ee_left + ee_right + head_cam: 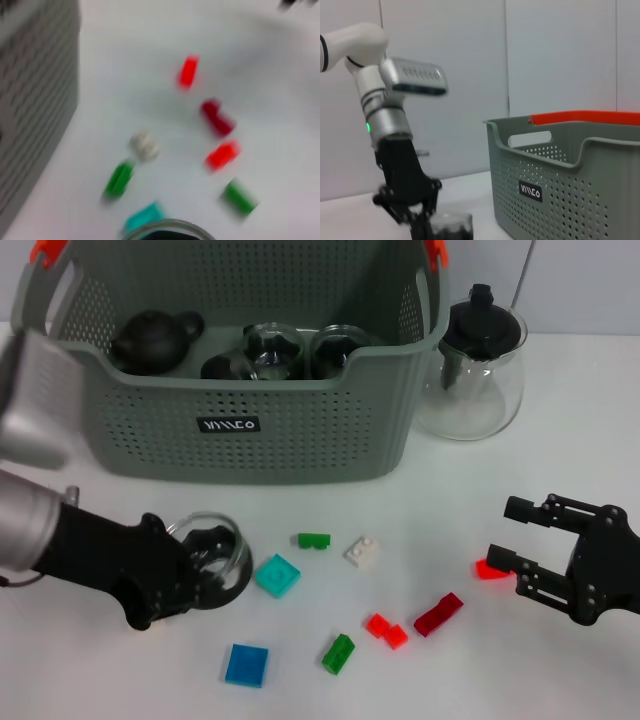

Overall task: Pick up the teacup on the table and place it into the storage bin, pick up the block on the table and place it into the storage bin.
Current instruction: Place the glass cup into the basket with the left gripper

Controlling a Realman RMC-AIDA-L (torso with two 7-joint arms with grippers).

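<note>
My left gripper (205, 565) is shut on a clear glass teacup (222, 552) at the table's front left, low over the surface. The cup's rim shows in the left wrist view (170, 231), and the cup shows in the right wrist view (451, 227) under the left gripper (420, 217). The storage bin (240, 425), a grey perforated basket with orange clips, stands at the back and also shows in the right wrist view (570, 175). Several blocks lie on the table, among them a teal one (277, 575) beside the cup. My right gripper (510, 532) is open, with a red block (490, 568) at its lower finger.
The bin holds a black teapot (155, 340) and glass cups (275, 350). A glass teapot with a black lid (475, 365) stands right of the bin. Green (313, 539), white (362, 552), blue (246, 664), green (338, 653), orange-red (385, 630) and dark red (438, 614) blocks lie scattered.
</note>
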